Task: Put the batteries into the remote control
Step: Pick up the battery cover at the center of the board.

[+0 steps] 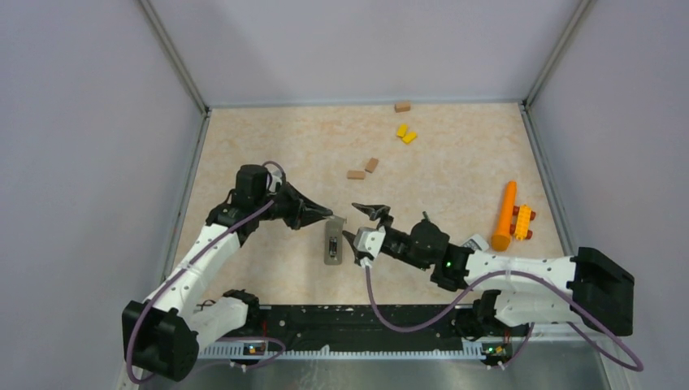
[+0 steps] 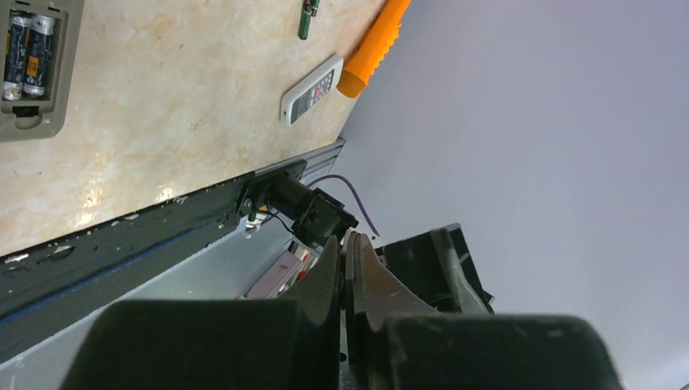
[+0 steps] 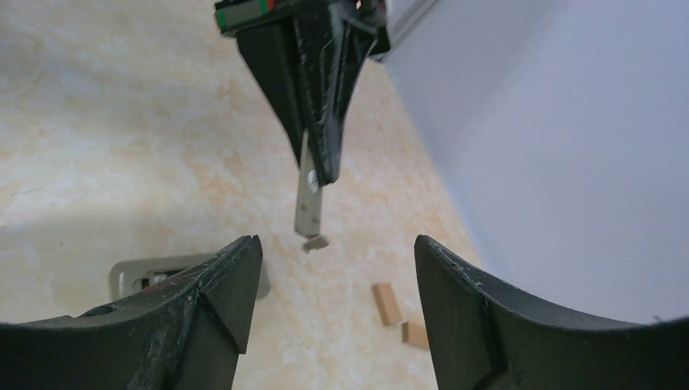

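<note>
The grey remote control (image 1: 331, 242) lies back-up at mid-table with its battery bay uncovered. Two batteries (image 2: 28, 53) sit side by side in that bay. My left gripper (image 1: 331, 217) hovers high above the remote's far end, shut on a thin grey battery cover (image 3: 308, 201) that hangs from its fingertips. My right gripper (image 1: 361, 225) is just right of the remote, open and holding nothing. In the right wrist view its fingers (image 3: 236, 280) frame the cover and a corner of the remote (image 3: 134, 275). A thin dark-green stick (image 2: 307, 16), possibly a battery, lies on the table near the right arm.
A white remote (image 2: 313, 88) and an orange carrot toy (image 1: 505, 214) lie at the right, beside a yellow-and-red toy (image 1: 525, 221). Brown blocks (image 1: 363, 170) and yellow blocks (image 1: 406, 133) are scattered toward the back. Grey walls enclose the table.
</note>
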Controlling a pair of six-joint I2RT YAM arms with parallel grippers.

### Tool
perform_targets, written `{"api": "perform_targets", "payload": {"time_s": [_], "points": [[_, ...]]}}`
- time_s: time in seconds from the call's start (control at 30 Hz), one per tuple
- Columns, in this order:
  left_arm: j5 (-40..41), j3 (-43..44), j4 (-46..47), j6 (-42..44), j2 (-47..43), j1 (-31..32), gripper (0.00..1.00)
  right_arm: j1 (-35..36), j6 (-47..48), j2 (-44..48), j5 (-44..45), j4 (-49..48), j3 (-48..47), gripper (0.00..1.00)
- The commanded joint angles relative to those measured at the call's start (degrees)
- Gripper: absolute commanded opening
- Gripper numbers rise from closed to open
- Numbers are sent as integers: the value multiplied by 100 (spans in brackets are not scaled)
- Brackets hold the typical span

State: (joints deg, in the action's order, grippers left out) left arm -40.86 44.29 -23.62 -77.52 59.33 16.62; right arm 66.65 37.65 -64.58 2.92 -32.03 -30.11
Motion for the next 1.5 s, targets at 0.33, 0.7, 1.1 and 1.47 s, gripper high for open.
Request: {"api": "perform_targets", "payload": {"time_s": [0.33,0.7,1.1,1.47], "points": [[-341,148,65,-250,-126,-19,0,41,882,-468,-533,-920,-193,45],[-300,125,76,-177,-171,-68,0,41,771,-743,-529,-1167,-314,10],[909,376,-338,1632,-402,-342,83,43,-540,-411,-169,-749,-299,0],[2684,-1753,-44,2633,-664,-329,40,41,-5654,139,1002,2434,-909,0]]}}
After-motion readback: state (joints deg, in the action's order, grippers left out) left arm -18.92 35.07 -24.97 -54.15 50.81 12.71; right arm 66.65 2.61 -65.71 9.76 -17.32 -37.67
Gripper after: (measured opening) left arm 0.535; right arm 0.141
